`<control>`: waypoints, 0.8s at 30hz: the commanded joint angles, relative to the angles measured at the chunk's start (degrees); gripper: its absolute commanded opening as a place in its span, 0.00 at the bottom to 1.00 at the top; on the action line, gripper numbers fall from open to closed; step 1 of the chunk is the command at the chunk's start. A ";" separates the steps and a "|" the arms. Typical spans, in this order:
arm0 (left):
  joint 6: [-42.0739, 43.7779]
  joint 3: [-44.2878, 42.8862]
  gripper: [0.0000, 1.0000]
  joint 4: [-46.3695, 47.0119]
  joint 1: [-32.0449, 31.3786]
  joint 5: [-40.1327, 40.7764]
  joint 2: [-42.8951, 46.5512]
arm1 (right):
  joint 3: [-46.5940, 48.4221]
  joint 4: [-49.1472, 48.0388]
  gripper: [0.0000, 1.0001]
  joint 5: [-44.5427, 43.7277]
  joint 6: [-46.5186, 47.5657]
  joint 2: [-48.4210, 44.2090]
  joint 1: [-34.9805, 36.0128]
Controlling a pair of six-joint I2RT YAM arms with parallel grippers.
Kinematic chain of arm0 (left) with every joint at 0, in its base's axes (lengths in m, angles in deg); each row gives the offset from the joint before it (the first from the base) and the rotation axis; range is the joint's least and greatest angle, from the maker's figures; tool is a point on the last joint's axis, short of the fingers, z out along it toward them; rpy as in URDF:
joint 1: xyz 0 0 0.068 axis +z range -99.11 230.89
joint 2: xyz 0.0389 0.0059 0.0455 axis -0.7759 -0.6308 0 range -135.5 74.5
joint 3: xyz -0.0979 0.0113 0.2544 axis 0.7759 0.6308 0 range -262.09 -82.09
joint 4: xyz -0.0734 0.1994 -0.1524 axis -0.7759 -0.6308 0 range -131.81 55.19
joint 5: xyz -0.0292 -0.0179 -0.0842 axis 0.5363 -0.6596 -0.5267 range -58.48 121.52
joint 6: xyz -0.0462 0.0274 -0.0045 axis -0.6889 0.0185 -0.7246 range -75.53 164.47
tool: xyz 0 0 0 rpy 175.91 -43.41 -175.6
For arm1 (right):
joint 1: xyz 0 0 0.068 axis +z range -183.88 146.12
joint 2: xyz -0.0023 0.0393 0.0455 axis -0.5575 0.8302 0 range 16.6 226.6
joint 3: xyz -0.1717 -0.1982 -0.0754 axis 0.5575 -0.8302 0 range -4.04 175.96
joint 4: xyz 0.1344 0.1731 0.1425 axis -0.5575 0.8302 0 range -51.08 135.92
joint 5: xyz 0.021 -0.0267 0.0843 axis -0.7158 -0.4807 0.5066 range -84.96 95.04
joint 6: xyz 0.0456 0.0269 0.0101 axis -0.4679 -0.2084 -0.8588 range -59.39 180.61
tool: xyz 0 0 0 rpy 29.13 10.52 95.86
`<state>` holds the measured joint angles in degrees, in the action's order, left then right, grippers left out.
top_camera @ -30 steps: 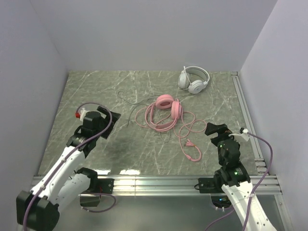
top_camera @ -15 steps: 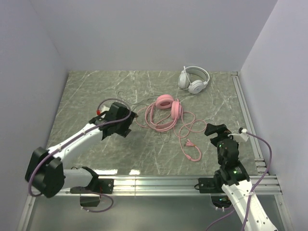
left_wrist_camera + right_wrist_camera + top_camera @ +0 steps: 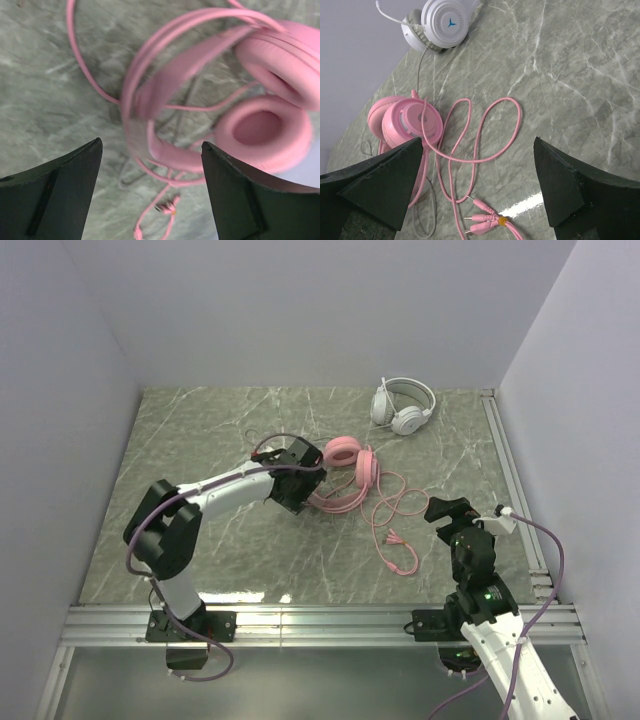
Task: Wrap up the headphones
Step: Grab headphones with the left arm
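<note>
Pink headset [image 3: 345, 472] lies mid-table, slightly far of centre, earcups to the right and headband looping left. Its long pink cable [image 3: 390, 520] sprawls in loose loops to the near right and ends in a split plug [image 3: 482, 225]. White headset [image 3: 402, 405] sits well apart at the far right by the back wall, with a thin cable [image 3: 418, 67] trailing off it toward the pink one. Left gripper [image 3: 151, 150] hangs right over the pink headband, fingers spread wide, nothing between them and nothing gripped. The wrist view is blurred, so contact with the band can't be told. Right gripper [image 3: 476, 145] is parked near the right edge of the marbled table [image 3: 200, 440], fingers fully spread and empty, looking across the cable loops. Step in hand looks like the reach-in on the pink headset; no wrapping is done and the cable is all loose. The next move likely calls for dropping the left fingers around the headband, or a cable strand beside it, and pinching cleanly. The right arm then needs to pick up the free cable near the plug to wind it. Risk: snagging several loops at once.
</note>
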<state>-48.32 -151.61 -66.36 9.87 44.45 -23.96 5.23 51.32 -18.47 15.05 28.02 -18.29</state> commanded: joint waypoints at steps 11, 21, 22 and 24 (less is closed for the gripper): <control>0.16 -4.05 0.83 0.70 -1.09 -1.50 -9.29 | -0.14 -3.09 0.97 -0.40 0.38 0.89 -0.21; -0.28 -4.05 0.52 2.81 -1.17 -1.33 -10.88 | -0.14 -3.26 0.96 -0.40 0.21 1.15 -0.21; -0.37 -4.05 0.48 2.81 -1.26 -1.15 -10.79 | -0.05 -3.26 0.96 -0.40 0.30 1.15 -0.21; -0.63 -4.22 0.43 2.02 -1.17 -0.89 -10.97 | -0.14 -3.35 0.96 -0.40 0.30 1.24 -0.21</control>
<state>-48.35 -153.93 -64.24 9.07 42.86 -34.64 5.23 50.01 -18.25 15.07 28.81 -18.29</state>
